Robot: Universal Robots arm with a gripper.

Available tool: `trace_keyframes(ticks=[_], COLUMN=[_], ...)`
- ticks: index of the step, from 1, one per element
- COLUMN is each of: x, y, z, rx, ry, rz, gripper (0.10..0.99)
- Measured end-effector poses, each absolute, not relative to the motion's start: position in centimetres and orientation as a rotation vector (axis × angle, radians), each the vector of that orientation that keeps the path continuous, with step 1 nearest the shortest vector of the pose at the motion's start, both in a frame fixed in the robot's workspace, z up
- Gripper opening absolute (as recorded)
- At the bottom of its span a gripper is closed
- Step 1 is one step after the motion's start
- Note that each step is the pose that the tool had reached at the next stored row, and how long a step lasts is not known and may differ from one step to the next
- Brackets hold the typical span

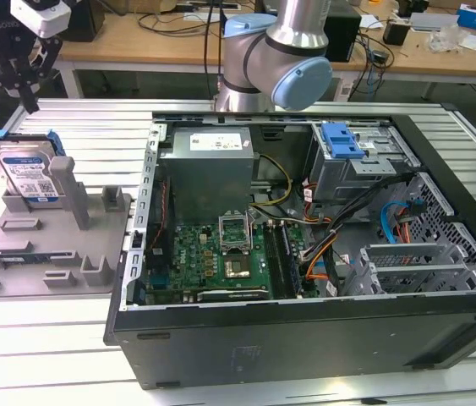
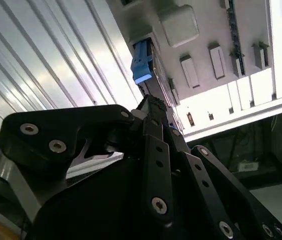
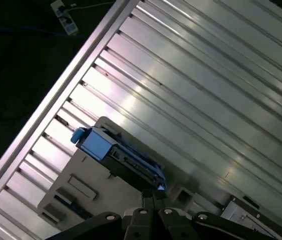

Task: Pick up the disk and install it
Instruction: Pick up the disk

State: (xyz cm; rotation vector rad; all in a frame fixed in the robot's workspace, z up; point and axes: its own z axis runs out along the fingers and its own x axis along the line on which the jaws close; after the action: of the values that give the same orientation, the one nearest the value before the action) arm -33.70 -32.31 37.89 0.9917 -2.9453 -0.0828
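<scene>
The disk (image 1: 22, 167) stands on edge in a grey holder (image 1: 51, 249) at the exterior view's left, its white-and-blue label facing out and a blue bracket round it. My gripper (image 1: 28, 105) hangs just above the disk's top edge, a short way clear of it, with its fingers drawn together to a point and nothing between them. In both wrist views the black fingertips meet over the disk's edge, and the disk's blue bracket end (image 2: 142, 65) (image 3: 96, 142) shows beyond them.
An open computer case (image 1: 305, 338) lies on the ribbed metal table (image 1: 85, 123) at the exterior view's right. It holds a grey power supply (image 1: 208, 165), a green motherboard (image 1: 221, 254) and a drive cage with a blue latch (image 1: 343, 139). Desks with clutter stand behind.
</scene>
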Motion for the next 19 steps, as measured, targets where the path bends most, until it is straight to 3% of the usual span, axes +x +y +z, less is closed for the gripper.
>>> trace_keyframes(ticks=[19], x=[-33.70], y=[-32.31], z=[37.33], rx=[1.614], ry=[-2.692], rz=[-0.044], gripper=[0.106])
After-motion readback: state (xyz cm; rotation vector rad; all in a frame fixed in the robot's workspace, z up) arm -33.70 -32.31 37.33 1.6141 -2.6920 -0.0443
